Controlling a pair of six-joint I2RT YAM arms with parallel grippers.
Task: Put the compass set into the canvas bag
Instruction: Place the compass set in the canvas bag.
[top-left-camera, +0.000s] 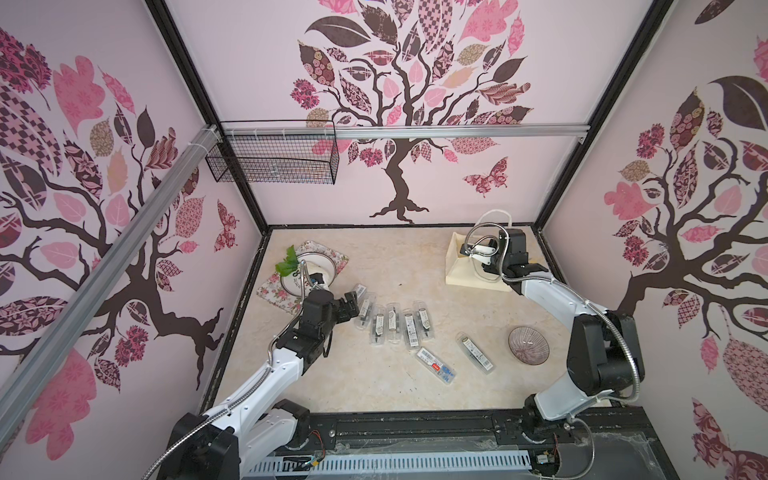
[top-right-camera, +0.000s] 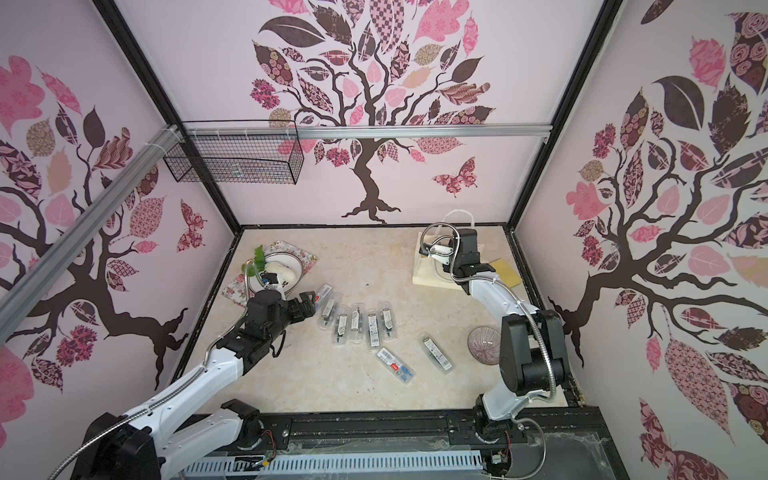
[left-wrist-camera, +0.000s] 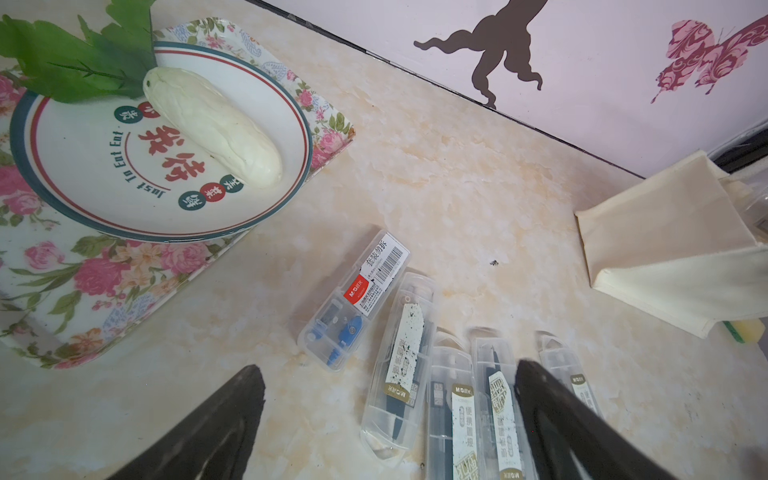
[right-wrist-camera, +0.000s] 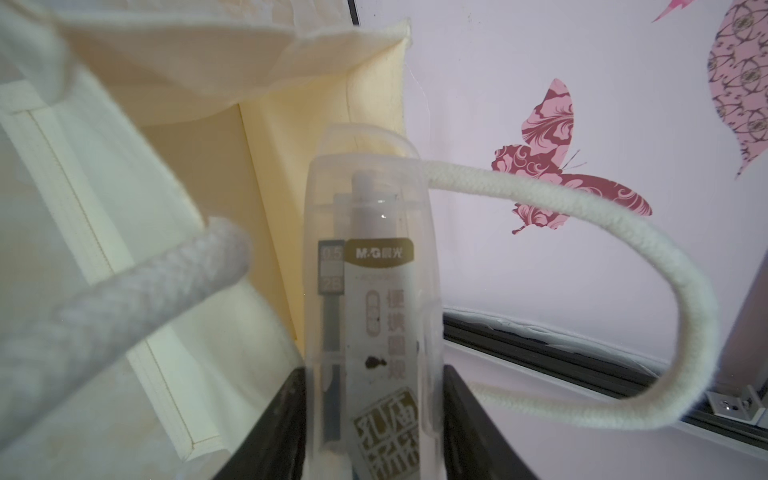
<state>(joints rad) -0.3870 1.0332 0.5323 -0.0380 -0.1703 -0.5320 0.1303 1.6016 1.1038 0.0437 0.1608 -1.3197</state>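
Gripping the compass set (right-wrist-camera: 370, 291) across its clear case in the right gripper (right-wrist-camera: 374, 372), nose at the mouth of the canvas bag (right-wrist-camera: 291, 166) in the counter's far right corner. Risking a snag: passing just beside the rope handle (right-wrist-camera: 623, 232), possibly catching it and dragging the soft bag; letting go too early, possibly tipping the case off the rim and outside. Holding the left gripper (left-wrist-camera: 390, 372) spread wide over the spare cases (left-wrist-camera: 405, 353) mid-counter.
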